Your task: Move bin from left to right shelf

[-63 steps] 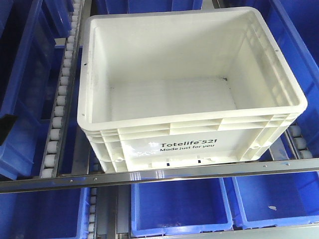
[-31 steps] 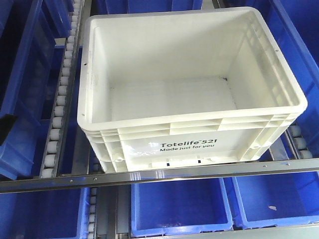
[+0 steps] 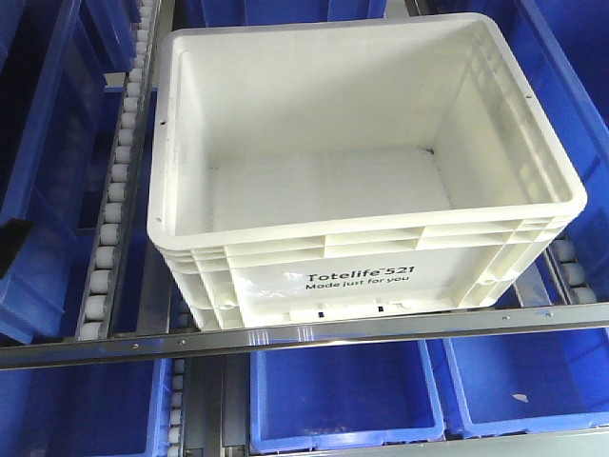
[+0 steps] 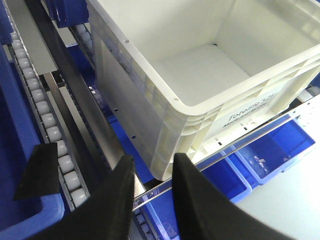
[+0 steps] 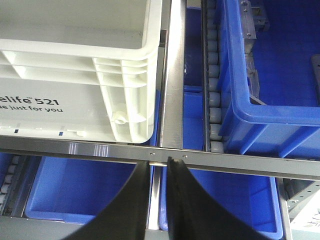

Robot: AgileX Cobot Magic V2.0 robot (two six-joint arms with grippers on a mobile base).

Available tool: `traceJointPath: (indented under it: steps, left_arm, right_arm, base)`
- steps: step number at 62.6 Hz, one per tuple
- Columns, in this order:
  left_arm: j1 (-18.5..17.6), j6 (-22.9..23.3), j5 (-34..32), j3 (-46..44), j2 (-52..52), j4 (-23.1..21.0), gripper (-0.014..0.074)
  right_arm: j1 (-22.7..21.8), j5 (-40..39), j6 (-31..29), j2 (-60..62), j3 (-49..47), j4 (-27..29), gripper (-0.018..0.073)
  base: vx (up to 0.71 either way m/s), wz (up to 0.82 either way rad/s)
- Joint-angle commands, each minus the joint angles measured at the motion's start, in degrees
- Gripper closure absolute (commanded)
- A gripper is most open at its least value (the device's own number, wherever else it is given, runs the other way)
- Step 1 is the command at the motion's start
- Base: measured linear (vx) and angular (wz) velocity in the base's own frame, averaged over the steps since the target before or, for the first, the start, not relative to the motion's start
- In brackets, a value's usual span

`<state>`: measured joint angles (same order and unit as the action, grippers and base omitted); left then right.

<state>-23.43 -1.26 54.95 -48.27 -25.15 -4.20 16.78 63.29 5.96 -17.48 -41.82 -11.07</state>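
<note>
Behind the front rail [image 3: 314,335], the bin [image 3: 362,162] sits on the shelf, its printed face pressed close to that rail, which I judge is what stops it sliding forward off the rollers [image 3: 112,205]. It is empty: bare white floor, nothing inside. Blue bins [image 3: 343,390] on the level under the rail look empty too, save a small pale scrap in the one furthest right of it.

My left claw [image 4: 152,172] hangs just short of the bin's near left corner, fingers parted with a gap between them and nothing in it. My right claw [image 5: 159,172] hovers at the rail near the bin's right corner, fingers close together yet apart at the tips, also gripping nothing. I'd guess each is lined up on a corner so both can take the ribbed rim together, since the bin looks too wide for one claw. No lift has begun; the bin has yet to leave its shelf.
</note>
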Motion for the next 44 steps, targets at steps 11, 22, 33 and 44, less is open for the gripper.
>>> traceJointPath:
  steps: [11, 22, 33, 44]
  left_arm:
    - [-0.29, 0.04, -3.74, -1.36, -0.56, -0.69, 0.0545]
    - [-0.29, 0.04, -3.71, -1.36, -0.56, -0.69, 0.0559]
    - [-0.29, 0.04, -3.71, -1.36, -0.56, -0.69, 0.0559]
    - [-0.29, 0.04, -3.71, -1.36, -0.56, -0.69, 0.0559]
  right_arm:
    - [-0.36, -3.45, -0.47, -0.85, -1.16, -0.68, 0.0569]
    - [-0.36, -2.81, -0.42, -0.85, -1.16, -0.50, 0.0568]
    - [-0.36, -2.81, -0.42, -0.85, -1.16, -0.70, 0.0568]
    - [-0.36, -2.81, -0.42, -0.85, -1.16, -0.70, 0.0568]
  base:
    - [0.00, 0.00]
    - [0.00, 0.00]
    - [0.00, 0.00]
    - [0.00, 0.00]
